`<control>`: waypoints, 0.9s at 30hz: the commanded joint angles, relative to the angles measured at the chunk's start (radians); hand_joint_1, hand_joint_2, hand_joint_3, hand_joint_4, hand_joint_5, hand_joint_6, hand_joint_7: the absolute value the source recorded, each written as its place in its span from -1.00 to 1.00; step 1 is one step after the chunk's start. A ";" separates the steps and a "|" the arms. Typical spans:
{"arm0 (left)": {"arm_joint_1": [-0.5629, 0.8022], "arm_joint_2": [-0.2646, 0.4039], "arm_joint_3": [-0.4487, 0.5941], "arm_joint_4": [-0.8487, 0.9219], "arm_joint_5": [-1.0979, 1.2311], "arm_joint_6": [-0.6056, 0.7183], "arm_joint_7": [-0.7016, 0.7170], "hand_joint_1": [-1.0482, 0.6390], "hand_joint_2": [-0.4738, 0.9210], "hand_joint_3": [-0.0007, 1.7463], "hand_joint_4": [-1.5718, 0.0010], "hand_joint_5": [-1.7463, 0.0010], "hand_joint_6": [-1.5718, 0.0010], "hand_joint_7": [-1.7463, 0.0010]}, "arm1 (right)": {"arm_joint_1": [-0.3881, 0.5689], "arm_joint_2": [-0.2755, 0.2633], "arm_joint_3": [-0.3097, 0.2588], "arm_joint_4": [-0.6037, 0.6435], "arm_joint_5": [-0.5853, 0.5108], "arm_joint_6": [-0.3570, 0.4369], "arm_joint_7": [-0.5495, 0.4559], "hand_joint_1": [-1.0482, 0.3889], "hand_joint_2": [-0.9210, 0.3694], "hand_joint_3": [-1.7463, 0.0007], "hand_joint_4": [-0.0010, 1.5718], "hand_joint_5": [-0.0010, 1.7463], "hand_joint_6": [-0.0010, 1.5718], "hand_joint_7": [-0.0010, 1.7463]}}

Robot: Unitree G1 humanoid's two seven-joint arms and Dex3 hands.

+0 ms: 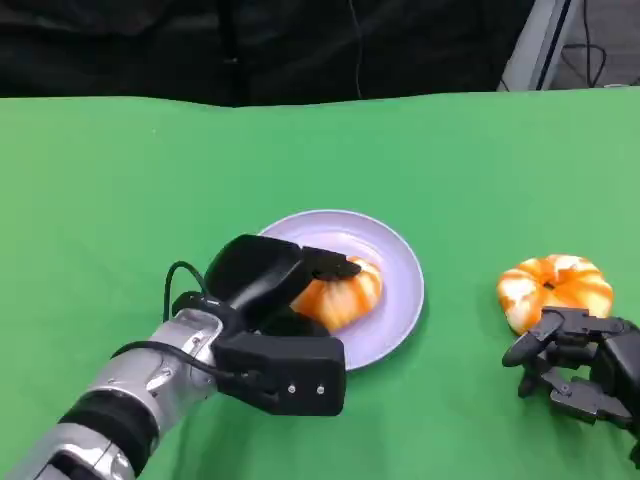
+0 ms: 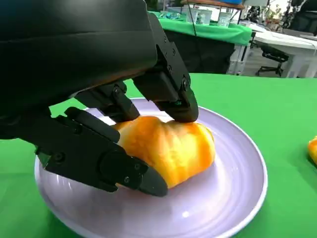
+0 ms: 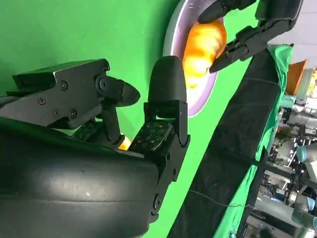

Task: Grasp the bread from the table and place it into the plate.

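An orange-and-white bread [image 1: 345,295] lies on the pale lilac plate [image 1: 395,260] in the middle of the green table. My left hand [image 1: 265,320] reaches over the plate's near-left rim and grips this bread. In the left wrist view its fingers [image 2: 173,94] press the bread [image 2: 173,148] from above and below, just over the plate [image 2: 223,198]. A second, round bread [image 1: 555,285] sits on the table at the right. My right hand [image 1: 580,365] lies just in front of it with fingers mostly closed, holding nothing. The right wrist view shows that hand [image 3: 99,148], the plate [image 3: 171,39] and the held bread [image 3: 203,44].
The green cloth [image 1: 120,180] is bare to the left and behind the plate. The table's far edge [image 1: 300,98] meets a dark backdrop. An edge of the second bread [image 2: 313,148] shows in the left wrist view.
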 commanded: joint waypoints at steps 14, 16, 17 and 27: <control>0.017 0.056 0.000 -0.090 -0.001 0.036 -0.051 -1.00 1.00 -0.69 0.25 1.00 0.35 1.00 | 0.001 -0.014 0.002 0.006 -0.002 -0.004 -0.022 0.52 -0.91 0.39 0.16 0.58 0.12 0.20; 0.022 0.062 0.002 -0.102 -0.003 0.037 -0.053 -1.00 1.00 -0.68 0.28 1.00 0.37 1.00 | 0.001 -0.012 0.000 0.007 0.005 0.001 -0.015 0.52 -0.91 0.39 0.16 0.58 0.12 0.21; 0.026 0.066 0.005 -0.112 -0.006 0.040 -0.059 -1.00 1.00 -0.67 0.29 1.00 0.38 1.00 | 0.000 -0.010 -0.002 0.006 0.011 0.005 -0.008 0.53 -0.91 0.39 0.16 0.58 0.12 0.21; 0.073 0.087 0.029 -0.192 -0.022 0.037 -0.071 -1.00 1.00 -0.62 0.32 1.00 0.44 1.00 | 0.002 -0.011 -0.005 0.002 0.020 0.016 0.008 0.55 -0.92 0.37 0.16 0.58 0.14 0.19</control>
